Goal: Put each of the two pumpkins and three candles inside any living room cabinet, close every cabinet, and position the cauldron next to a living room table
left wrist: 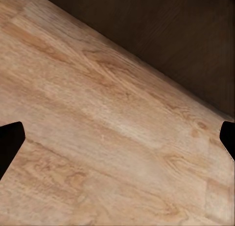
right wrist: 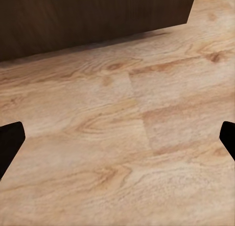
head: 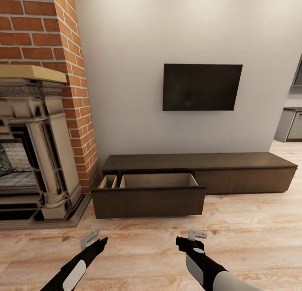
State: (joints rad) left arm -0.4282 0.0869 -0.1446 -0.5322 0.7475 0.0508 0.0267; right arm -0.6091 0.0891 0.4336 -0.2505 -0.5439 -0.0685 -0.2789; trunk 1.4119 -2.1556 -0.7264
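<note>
Against the grey wall ahead of me, in the head view, the cabinet point(head: 197, 163) runs long and low across the floor point(head: 251, 228). It has two drawers. The left drawer point(head: 149, 190) is pulled out toward me, and the right drawer point(head: 245, 180) is shut flush. The open one shows pale wood inside, split by a divider into a narrow compartment at its left end and a wide one beside it. As far as I can see past the front panel, both look bare, though the bottoms are partly hidden. One dark television point(head: 202, 87) hangs on the wall above the cabinet. One brick fireplace point(head: 37, 127) stands just left of it, its stone surround close to the open drawer's corner. Bare floor lies between me and the drawer front. My left gripper point(head: 95, 240) and right gripper point(head: 191, 239) hover low over the boards, well apart from each other and short of the drawer.

In the left wrist view, the fingertips point(left wrist: 11, 143) sit at opposite edges, so those jaws are spread wide with nothing between them, over floor with the dark drawer front point(left wrist: 161, 45) nearby.

In the right wrist view, the fingertips point(right wrist: 10, 140) are likewise far apart and empty, above floor near the drawer front point(right wrist: 93, 20).
</note>
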